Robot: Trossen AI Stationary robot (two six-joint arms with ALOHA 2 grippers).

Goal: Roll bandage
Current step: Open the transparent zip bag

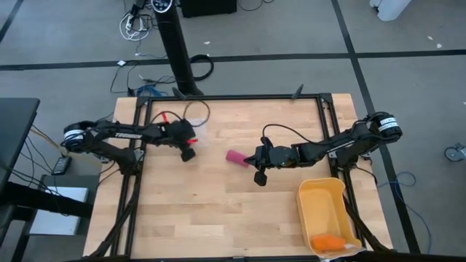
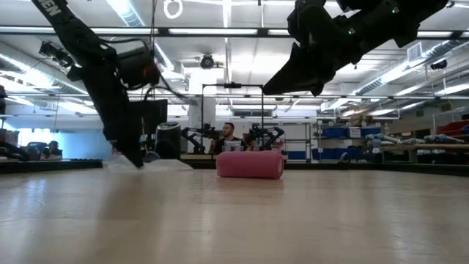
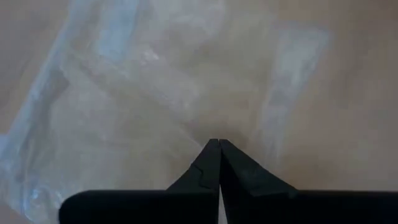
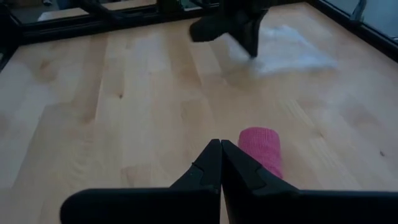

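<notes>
The pink bandage [image 1: 235, 156] lies on the table's middle as a small rolled cylinder, resting on its side; it also shows in the low view [image 2: 250, 164] and the right wrist view [image 4: 261, 149]. My right gripper [image 1: 260, 177] is shut and empty, raised above the table just right of the roll [image 4: 219, 144]. My left gripper [image 1: 188, 153] is shut, its tips [image 3: 217, 143] down at table height over a clear crinkled plastic bag [image 3: 143, 93], left of the bandage. My left gripper points down with shut fingertips [image 2: 136, 161] at the near edge of the clear plastic bag [image 2: 157, 164]. I cannot tell whether they touch or pinch the bag.
The clear bag [image 1: 198, 132] lies at the table's far left-middle. A yellow bin [image 1: 322, 196] stands at the near right corner with a small orange object [image 1: 328, 241] in it. Black frame rails [image 1: 233, 98] run along the table's edges. A person shows far behind the table [image 2: 229, 136].
</notes>
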